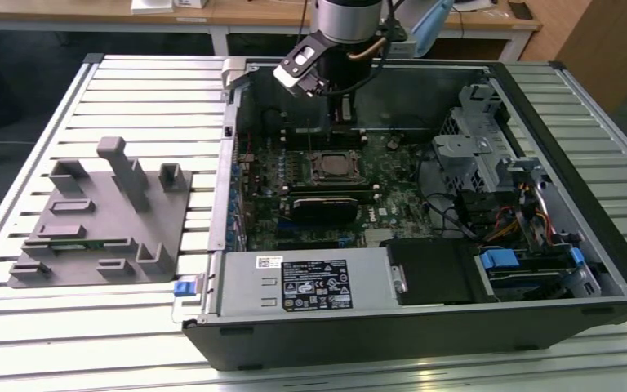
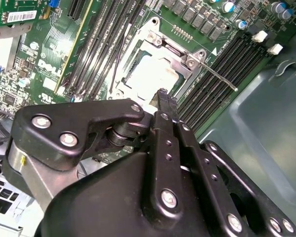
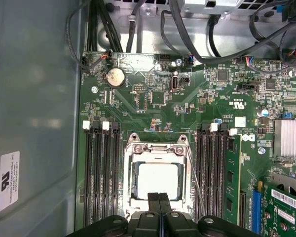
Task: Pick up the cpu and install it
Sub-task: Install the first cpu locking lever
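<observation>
- While the gripper [image 3: 159, 199] hangs over the motherboard [image 3: 153, 106], its fingertips are pressed together, pinching nothing.
- The cpu [image 3: 158, 179] lies flat inside the socket frame [image 3: 132, 150], pale top up, near those tips.

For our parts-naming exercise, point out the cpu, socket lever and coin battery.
cpu [image 3: 158, 180]: first wrist view, middle of its pale top.
socket lever [image 2: 219, 78]: second wrist view, midway along its thin rod.
coin battery [image 3: 115, 77]: first wrist view, centre of its round face.
</observation>
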`<state>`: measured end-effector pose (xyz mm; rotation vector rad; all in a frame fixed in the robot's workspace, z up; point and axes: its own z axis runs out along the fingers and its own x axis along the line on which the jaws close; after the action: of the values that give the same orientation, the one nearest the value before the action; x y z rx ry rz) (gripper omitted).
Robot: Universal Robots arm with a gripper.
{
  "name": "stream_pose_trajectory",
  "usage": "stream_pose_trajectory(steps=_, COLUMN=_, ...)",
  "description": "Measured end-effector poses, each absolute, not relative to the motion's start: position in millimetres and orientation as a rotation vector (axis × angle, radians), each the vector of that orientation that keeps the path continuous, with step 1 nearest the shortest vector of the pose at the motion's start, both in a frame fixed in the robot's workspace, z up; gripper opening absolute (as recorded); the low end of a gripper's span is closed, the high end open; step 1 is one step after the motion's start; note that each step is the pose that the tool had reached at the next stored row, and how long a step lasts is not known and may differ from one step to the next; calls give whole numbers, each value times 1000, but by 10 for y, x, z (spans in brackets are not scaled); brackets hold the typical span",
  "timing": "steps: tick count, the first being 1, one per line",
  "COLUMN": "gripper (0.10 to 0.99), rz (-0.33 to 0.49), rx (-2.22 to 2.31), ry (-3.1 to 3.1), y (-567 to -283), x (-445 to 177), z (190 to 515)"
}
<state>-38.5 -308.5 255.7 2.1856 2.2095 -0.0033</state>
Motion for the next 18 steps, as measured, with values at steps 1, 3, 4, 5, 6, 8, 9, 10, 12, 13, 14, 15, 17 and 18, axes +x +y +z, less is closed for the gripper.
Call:
stream_pose_trajectory(steps=1, gripper=122, rz=-3, rx=2186, ry=2209, y=-3085, x=-385, z=2560)
stream_pose_trajectory(steps=3, gripper=122, rz=-3, rx=2186, ry=2210, y=-3085, x=-385, z=2565)
stream_pose_trajectory(steps=4, gripper=122, rz=-3, rx=2186, ry=2209, y=-3085, x=-385, z=2567)
stream_pose_trajectory(steps=5, gripper=122, rz=-3, rx=2186, ry=2209, y=-3085, x=-385, z=2570)
stream_pose_trajectory(steps=6, gripper=122, rz=-3, rx=2186, ry=2209, y=-3085, x=-385, z=2571)
stream_pose_trajectory(steps=8, gripper=122, rz=-4, rx=2186, ry=2209, y=-3086, x=-385, z=2577)
stream_pose_trajectory(steps=9, gripper=122, rz=-4, rx=2186, ry=2209, y=-3086, x=-385, z=2582)
stream_pose_trajectory(steps=10, gripper=122, rz=-4, rx=2186, ry=2209, y=-3086, x=-385, z=2586)
stream_pose_trajectory(steps=12, gripper=122, rz=-3, rx=2187, ry=2209, y=-3085, x=-385, z=2601)
stream_pose_trajectory(steps=13, gripper=122, rz=-3, rx=2187, ry=2208, y=-3085, x=-385, z=2612)
stream_pose_trajectory(steps=14, gripper=122, rz=-3, rx=2187, ry=2208, y=-3085, x=-385, z=2625)
stream_pose_trajectory(steps=15, gripper=122, rz=-3, rx=2187, ry=2208, y=-3085, x=-385, z=2638)
stream_pose_trajectory(steps=17, gripper=122, rz=-3, rx=2187, ry=2208, y=-3085, x=-385, z=2663)
stream_pose_trajectory(steps=18, gripper=122, rz=-3, rx=2187, ry=2208, y=-3085, x=-385, z=2678)
